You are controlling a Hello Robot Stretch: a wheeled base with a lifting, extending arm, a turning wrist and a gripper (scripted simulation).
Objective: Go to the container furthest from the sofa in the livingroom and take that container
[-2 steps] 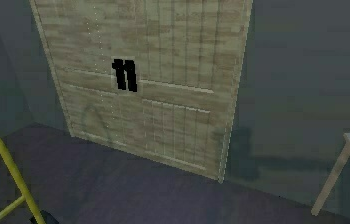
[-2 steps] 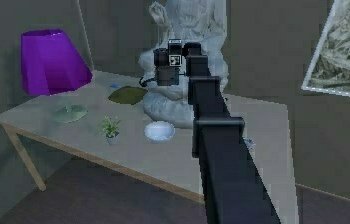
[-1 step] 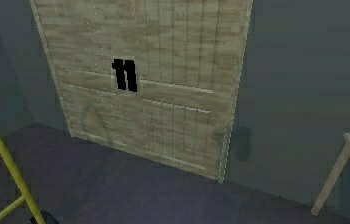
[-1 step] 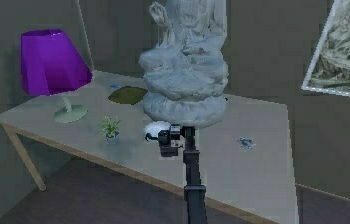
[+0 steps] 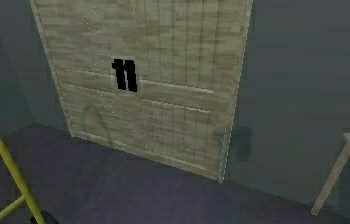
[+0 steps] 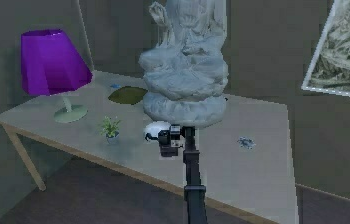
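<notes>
Two views logged. Forward view, from its left: a yellow bar [image 5: 11, 172] slants up from the bottom edge across the dark floor [image 5: 133, 190]. Past it, a pale wooden door [image 5: 148, 85] with a black mark [image 5: 124, 75] on it is set in a grey-blue wall [image 5: 303, 80]. At the right edge I see a pale table leg [image 5: 341, 185]. Arm side view, from its left: a pale wooden table [image 6: 268, 170] stands against the wall. On it is a lamp [image 6: 55, 62] with a purple shade, then a flat greenish thing [image 6: 129, 95] near the back. A small potted plant [image 6: 110, 128] stands nearer the front edge. Next comes a small white round thing [image 6: 155, 128], resting on the tabletop in front of a large grey statue [image 6: 188, 70]. It may be the container, but I cannot confirm that from its shape. The gripper [image 6: 166, 142] sits just right of it, at the end of the dark arm [image 6: 192, 185] rising from the bottom edge. I cannot tell whether they touch. I cannot tell the state of the fingers, nor whether the gripper holds anything. Further right, a small bluish thing [image 6: 246, 143] lies on the tabletop, well apart from the statue. A picture [image 6: 338, 50] hangs on the wall at the far right.
</notes>
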